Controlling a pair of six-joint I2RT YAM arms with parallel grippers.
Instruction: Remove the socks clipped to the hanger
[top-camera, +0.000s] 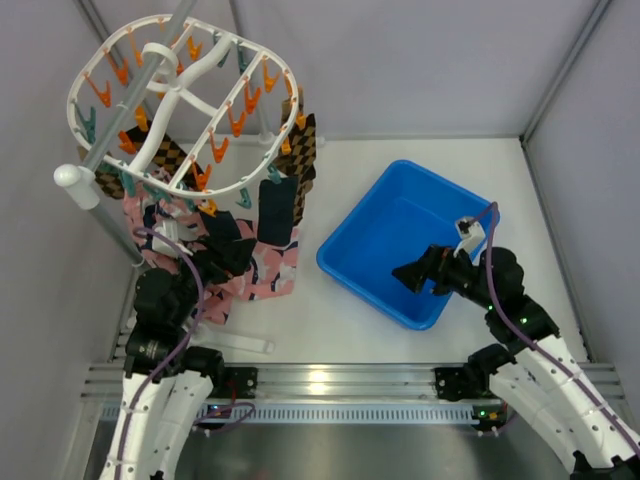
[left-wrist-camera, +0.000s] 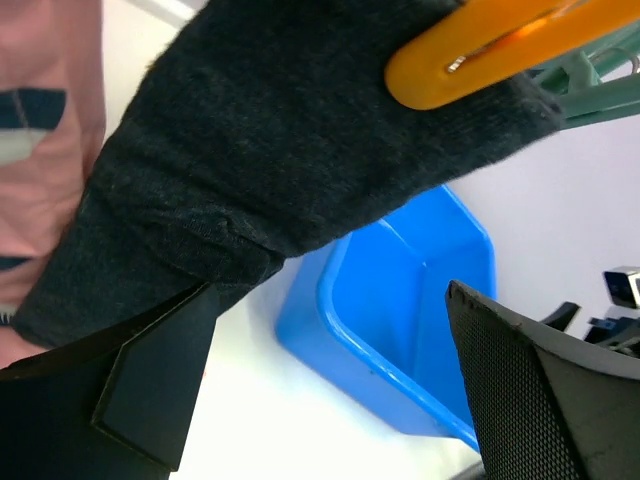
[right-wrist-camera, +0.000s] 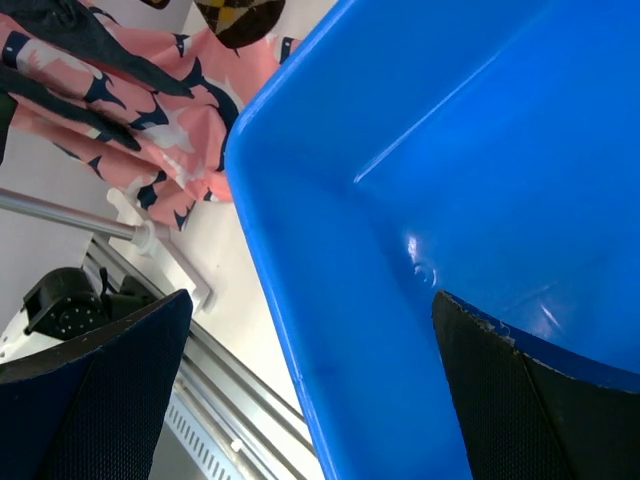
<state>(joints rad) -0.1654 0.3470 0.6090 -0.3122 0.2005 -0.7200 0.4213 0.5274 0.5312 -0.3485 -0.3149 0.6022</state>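
Note:
The white oval hanger (top-camera: 182, 108) with orange and teal clips stands at the back left. Checkered socks (top-camera: 301, 141), navy socks (top-camera: 277, 209) and pink patterned socks (top-camera: 266, 272) hang from it. My left gripper (top-camera: 226, 256) is open beside the hanging socks. In the left wrist view a navy sock (left-wrist-camera: 280, 150) held by an orange clip (left-wrist-camera: 480, 50) hangs just above the left gripper (left-wrist-camera: 330, 290), its lower end brushing one of the fingers (left-wrist-camera: 130, 390); nothing lies between the jaws. My right gripper (top-camera: 420, 272) hovers open and empty over the blue bin (right-wrist-camera: 450, 150).
The blue bin (top-camera: 400, 240) sits tilted at centre right of the white table. A grey pole (top-camera: 115, 230) carries the hanger, and its white foot (top-camera: 240, 343) lies near the front. An aluminium rail (top-camera: 320, 380) runs along the near edge. Walls close in on both sides.

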